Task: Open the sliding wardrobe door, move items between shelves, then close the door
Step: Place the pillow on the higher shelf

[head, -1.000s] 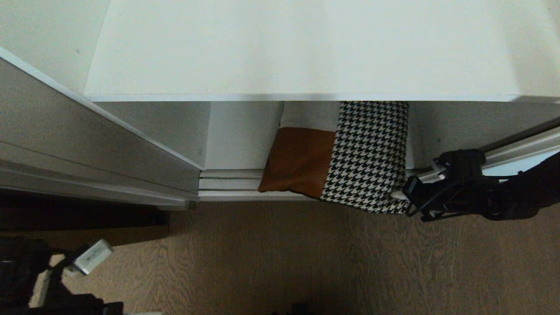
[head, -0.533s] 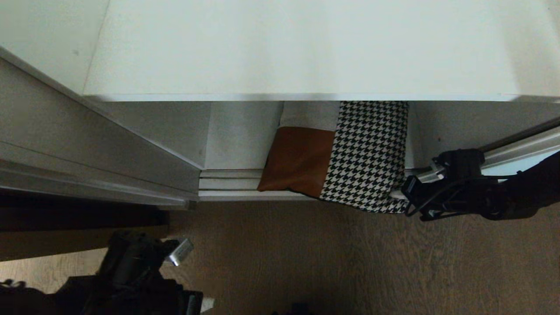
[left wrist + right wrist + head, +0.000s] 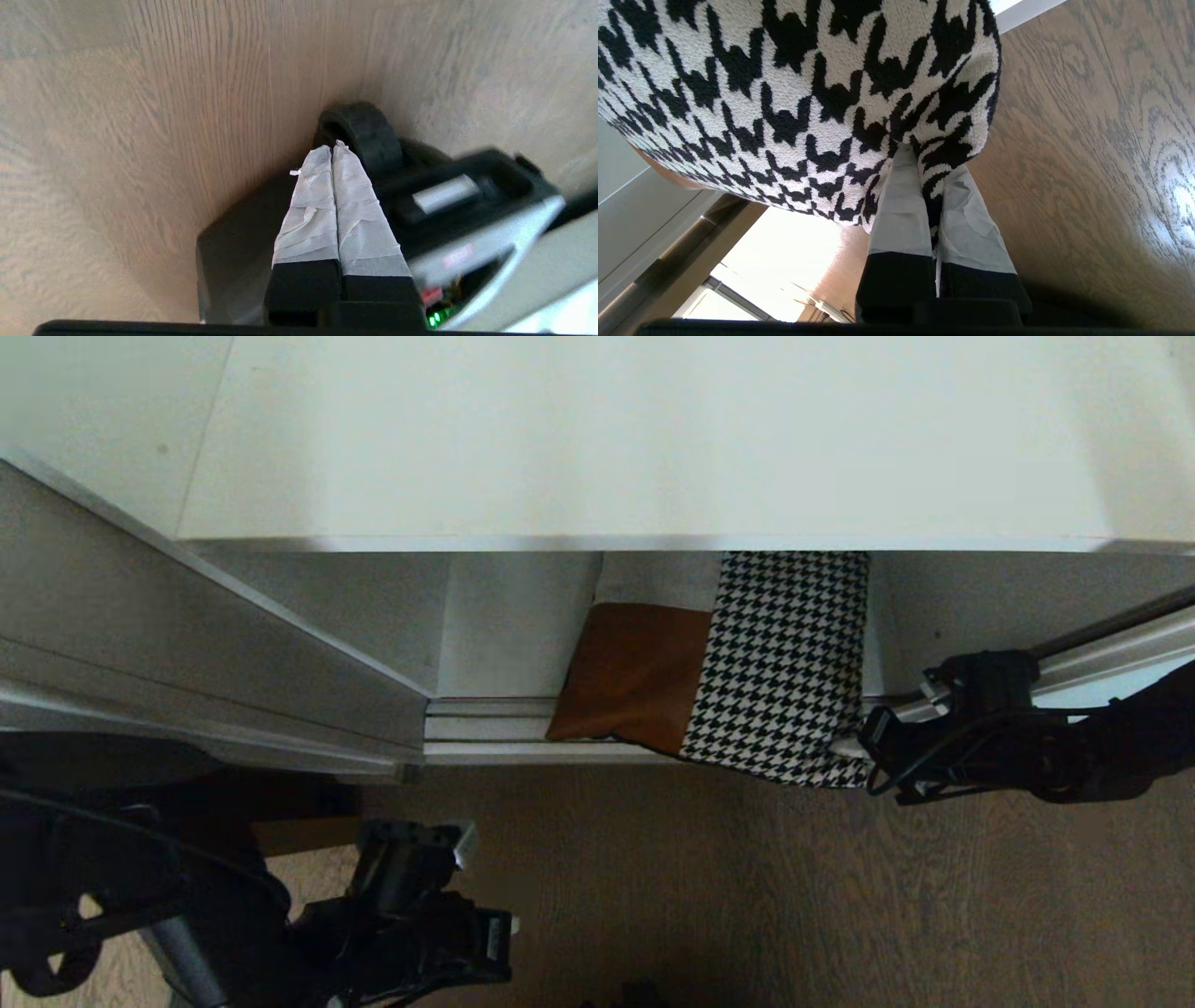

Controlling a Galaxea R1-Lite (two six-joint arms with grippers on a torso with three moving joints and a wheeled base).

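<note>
— The left gripper (image 3: 462, 845) has come in from the bottom left corner toward the middle, over the wooden floor (image 3: 700, 896). The cushion (image 3: 719, 663) has barely budged.

— Is that claw holding anything?

— No. Its taped fingers (image 3: 317, 200) are pressed flat together with nothing between, pointing down at the floor near a black wheel (image 3: 362, 135) of the base.

— And the other one?

— The right gripper (image 3: 854, 747) is pinching the cushion's houndstooth corner; the fabric is squeezed between its two pads (image 3: 901, 205).

— Where's the cushion sitting?

— On the bottom shelf (image 3: 504, 635), under the white shelf above (image 3: 653, 439), its front edge hanging out over the door track (image 3: 485, 728). The sliding wardrobe door (image 3: 1120, 649) shows at the right, just behind the right arm.
</note>
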